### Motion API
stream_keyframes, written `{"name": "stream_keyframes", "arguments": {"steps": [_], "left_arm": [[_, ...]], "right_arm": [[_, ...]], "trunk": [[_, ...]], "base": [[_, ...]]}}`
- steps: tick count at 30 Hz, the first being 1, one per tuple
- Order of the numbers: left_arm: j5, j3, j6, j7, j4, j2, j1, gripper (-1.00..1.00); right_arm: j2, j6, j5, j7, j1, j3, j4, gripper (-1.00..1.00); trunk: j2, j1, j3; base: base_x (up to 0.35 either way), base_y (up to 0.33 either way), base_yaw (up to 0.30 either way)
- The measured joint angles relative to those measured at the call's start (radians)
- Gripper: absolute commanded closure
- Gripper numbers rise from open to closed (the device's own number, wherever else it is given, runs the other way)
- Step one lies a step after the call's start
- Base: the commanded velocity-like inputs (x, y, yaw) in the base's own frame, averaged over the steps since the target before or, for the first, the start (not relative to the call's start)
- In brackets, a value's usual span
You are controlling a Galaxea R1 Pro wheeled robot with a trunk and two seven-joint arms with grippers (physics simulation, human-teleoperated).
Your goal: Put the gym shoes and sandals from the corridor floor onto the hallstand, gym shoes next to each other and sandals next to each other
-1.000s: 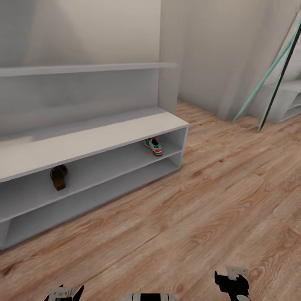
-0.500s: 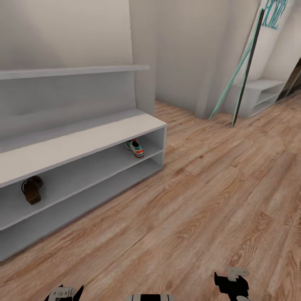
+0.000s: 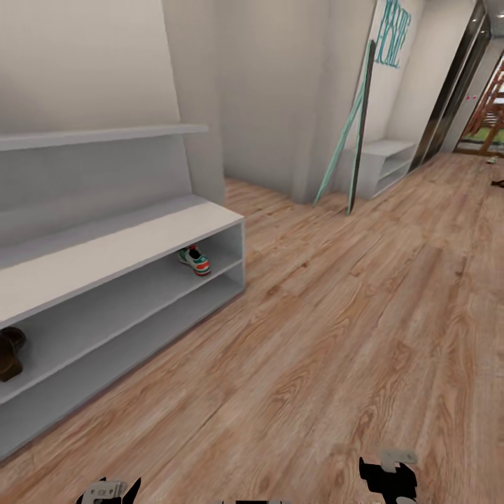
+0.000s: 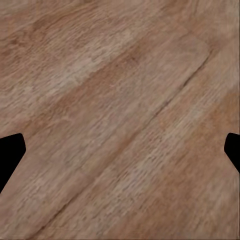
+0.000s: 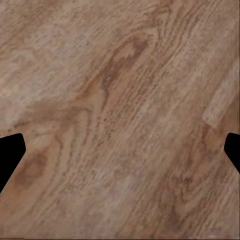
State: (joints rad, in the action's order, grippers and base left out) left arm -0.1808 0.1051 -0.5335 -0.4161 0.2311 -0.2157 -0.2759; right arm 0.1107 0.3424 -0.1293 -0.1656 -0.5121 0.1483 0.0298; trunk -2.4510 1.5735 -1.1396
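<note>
The light grey hallstand (image 3: pixel 119 248) runs along the wall at the left of the head view. One gym shoe (image 3: pixel 194 260) stands on the upper tier of its bench, near the right end. A brown sandal (image 3: pixel 8 353) rests on the same tier, cut off by the picture's left edge. My left gripper (image 3: pixel 108 490) and right gripper (image 3: pixel 388 476) hang low at the bottom edge, over the corridor floor (image 3: pixel 336 336). In the wrist views the left gripper (image 4: pixel 120 152) and right gripper (image 5: pixel 120 152) are open, fingertips far apart, with bare planks between them.
A teal-and-black frame (image 3: pixel 353 133) leans on the wall beside a small white shelf unit (image 3: pixel 381 164). The corridor stretches away to the right toward a doorway (image 3: pixel 483 105). A small dark object (image 3: pixel 497 183) lies on the floor far off; what it is cannot be told.
The camera has swung to the right: the hallstand and its shoes slid left in the picture and the far corridor came into view. Both grippers keep their pose.
</note>
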Motion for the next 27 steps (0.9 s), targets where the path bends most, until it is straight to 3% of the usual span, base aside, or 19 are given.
{"name": "stream_keyframes", "arguments": {"steps": [18,27], "left_arm": [[0.0,0.0,0.0,0.0,0.0,-0.001,0.0,-1.0],[0.0,0.001,0.0,0.0,0.0,0.0,0.0,-1.0]], "right_arm": [[0.0,0.001,0.0,0.0,0.001,0.0,0.001,-1.0],[0.0,0.001,0.0,0.0,0.001,0.0,0.001,-1.0]], "trunk": [[0.126,-0.069,0.056],[0.126,-0.069,0.056]], "base": [[0.0,0.0,-0.3],[0.0,0.0,-0.3]]}}
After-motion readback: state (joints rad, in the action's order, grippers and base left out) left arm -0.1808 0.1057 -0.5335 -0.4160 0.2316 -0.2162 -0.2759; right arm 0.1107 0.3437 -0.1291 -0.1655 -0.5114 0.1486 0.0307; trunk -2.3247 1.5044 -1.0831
